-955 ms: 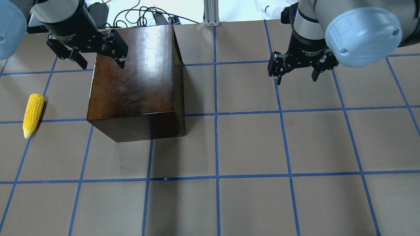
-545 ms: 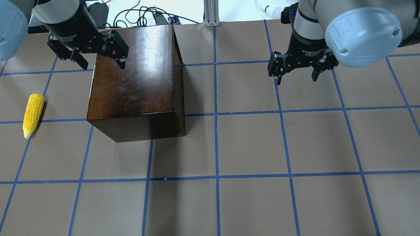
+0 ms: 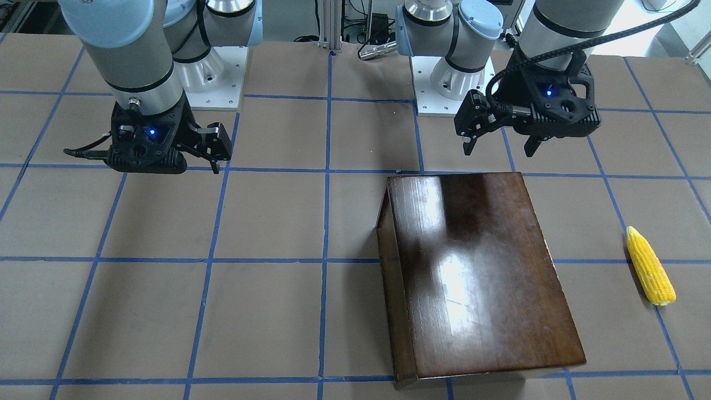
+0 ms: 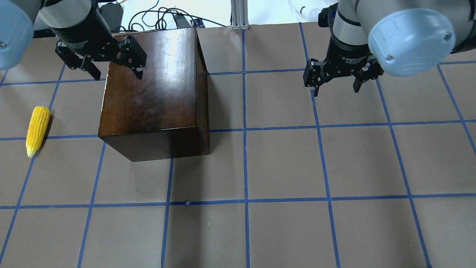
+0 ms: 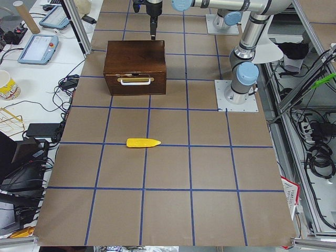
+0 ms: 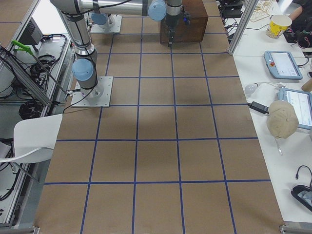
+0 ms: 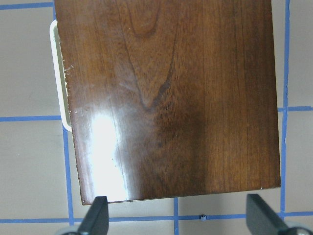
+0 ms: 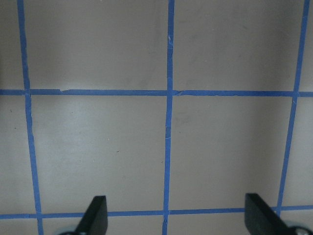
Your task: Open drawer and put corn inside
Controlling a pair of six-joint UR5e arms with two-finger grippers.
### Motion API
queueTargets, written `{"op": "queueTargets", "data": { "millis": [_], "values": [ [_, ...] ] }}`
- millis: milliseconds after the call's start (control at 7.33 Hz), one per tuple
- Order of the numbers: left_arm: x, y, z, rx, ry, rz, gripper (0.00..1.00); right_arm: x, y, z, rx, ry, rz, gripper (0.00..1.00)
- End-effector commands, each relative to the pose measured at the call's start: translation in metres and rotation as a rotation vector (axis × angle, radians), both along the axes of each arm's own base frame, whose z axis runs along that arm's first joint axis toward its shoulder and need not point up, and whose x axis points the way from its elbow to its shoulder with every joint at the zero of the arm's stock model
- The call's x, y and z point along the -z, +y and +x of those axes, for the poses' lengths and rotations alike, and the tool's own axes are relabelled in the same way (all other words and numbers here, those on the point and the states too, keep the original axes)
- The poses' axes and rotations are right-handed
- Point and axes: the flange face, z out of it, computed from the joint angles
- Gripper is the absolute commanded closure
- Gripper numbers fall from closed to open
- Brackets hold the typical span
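Observation:
The glossy dark-brown cabinet (image 4: pixel 152 89) stands on the table's left half. Its drawer (image 5: pixel 135 86) is closed; the front panel with a pale handle (image 5: pixel 136 81) faces the table's left end and shows in the exterior left view. The handle also shows in the left wrist view (image 7: pixel 58 83). The yellow corn (image 4: pixel 37 130) lies on the table left of the cabinet, apart from it, but right of it in the front view (image 3: pixel 650 266). My left gripper (image 4: pixel 116 73) hovers open and empty above the cabinet's top. My right gripper (image 4: pixel 336 89) hovers open and empty over bare table far to the right.
The brown table (image 4: pixel 282 167) carries a grid of blue tape lines. Cables and an aluminium post (image 4: pixel 238 15) sit beyond the far edge in the overhead view. The arm bases (image 3: pixel 444 83) stand at the robot's side of the table.
My left gripper has stayed in place above the cabinet. The right gripper, the cabinet and the corn have not moved.

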Motion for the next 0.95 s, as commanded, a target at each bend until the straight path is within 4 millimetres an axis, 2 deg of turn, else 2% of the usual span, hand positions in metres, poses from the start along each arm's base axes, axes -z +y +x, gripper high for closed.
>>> {"op": "queueTargets", "data": {
  "millis": [0, 545, 818],
  "values": [
    [0.0003, 0.0, 0.0004, 0.0, -0.004, 0.001, 0.0, 0.0003, -0.0001, 0.0, 0.0, 0.0, 0.001, 0.0],
    [0.0002, -0.0003, 0.0011, 0.0, -0.004, -0.001, 0.0, -0.0013, 0.0001, 0.0, 0.0, 0.0, -0.002, 0.0],
    [0.0021, -0.0071, 0.0058, 0.004, 0.005, 0.004, 0.0, -0.0005, 0.0003, 0.0, 0.0, 0.0, -0.001, 0.0]
  ]
}}
